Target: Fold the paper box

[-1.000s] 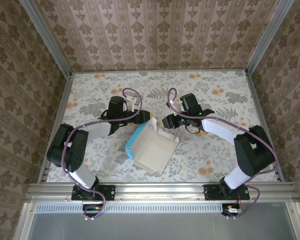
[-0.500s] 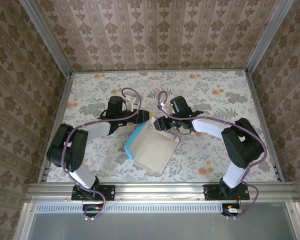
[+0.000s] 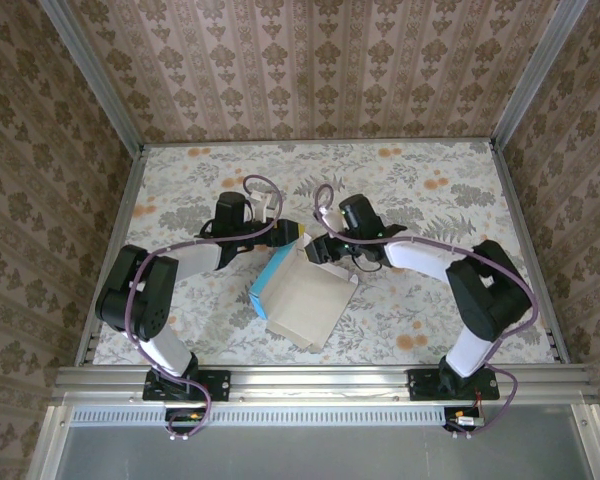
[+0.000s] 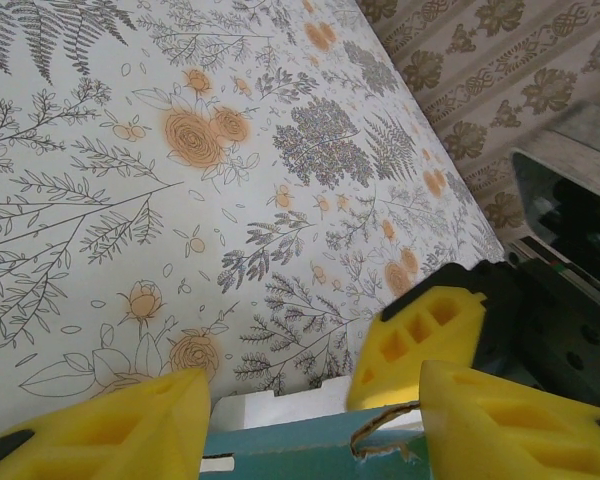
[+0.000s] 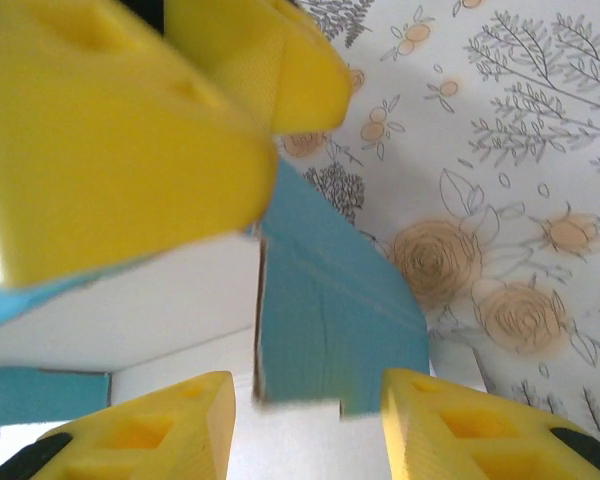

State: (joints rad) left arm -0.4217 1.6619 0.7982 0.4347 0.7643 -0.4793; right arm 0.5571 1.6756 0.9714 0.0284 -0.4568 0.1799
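Observation:
The paper box (image 3: 305,300) lies at the table's middle, white inside facing up, with a turquoise wall (image 3: 268,278) raised along its left side. Both grippers meet at its far corner. My left gripper (image 3: 291,235) is open; its fingers (image 4: 110,425) stand wide apart, and the wall's torn turquoise edge (image 4: 300,440) runs between them. My right gripper (image 3: 317,248) is open too, and a turquoise flap (image 5: 340,310) stands upright between its fingers (image 5: 480,430). The white panel (image 5: 130,310) lies beside that flap. One right finger (image 4: 430,335) shows just beyond the box edge.
The flower-patterned table (image 3: 430,190) stretches to patterned walls at the back and both sides. A metal rail (image 3: 320,378) runs along the near edge. Purple cables (image 3: 265,185) loop over both wrists. Free room lies to the far left and far right.
My right arm has swung left to the box's far corner and its jaws have widened. The left arm and the box have stayed where they were.

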